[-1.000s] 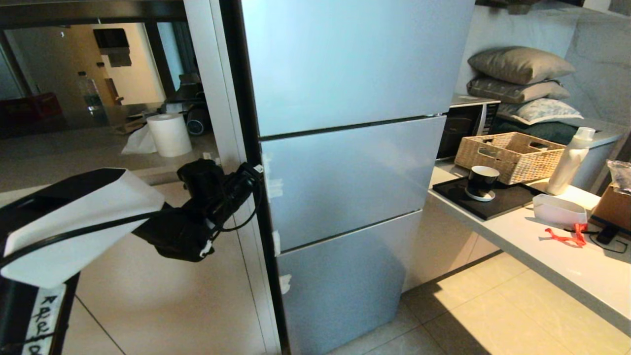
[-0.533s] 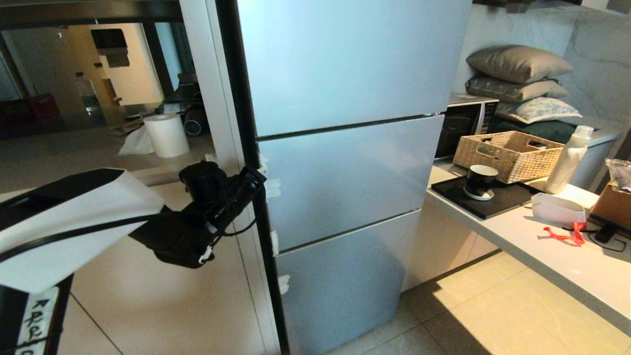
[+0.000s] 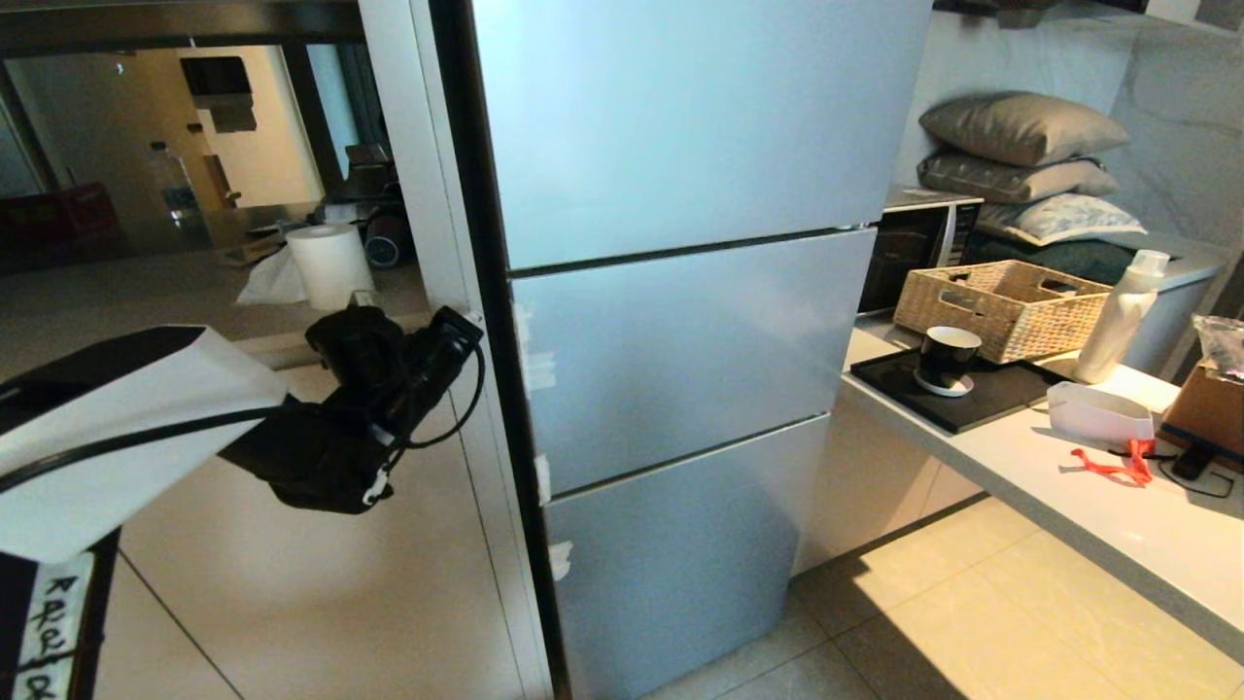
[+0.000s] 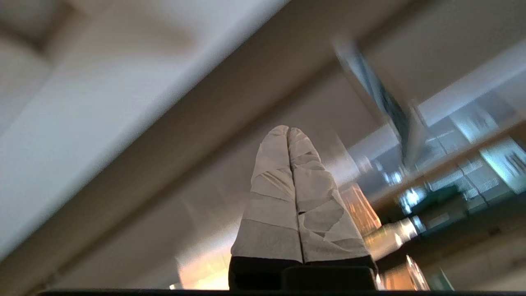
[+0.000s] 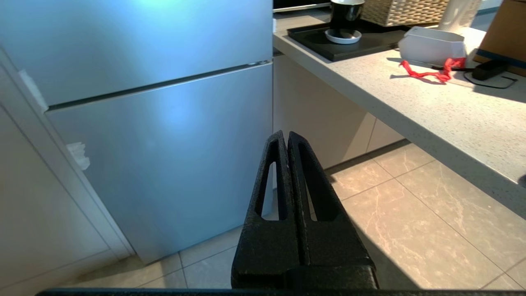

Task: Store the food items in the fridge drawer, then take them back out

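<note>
My left claw point(image 3: 457, 331), fingers pressed together and empty, has drawn back toward nine o'clock off the shut fridge point(image 3: 680, 292), drawer unreached

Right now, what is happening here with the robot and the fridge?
The fridge stands with all its doors shut, so no drawer and no food items can be seen. The left gripper, its taped fingers pressed together and holding nothing, is raised beside the fridge's left edge, close to the seam of the middle door. The right gripper is shut and empty, pointing at the lower door and the floor. Nothing has been stored so far.
</note>
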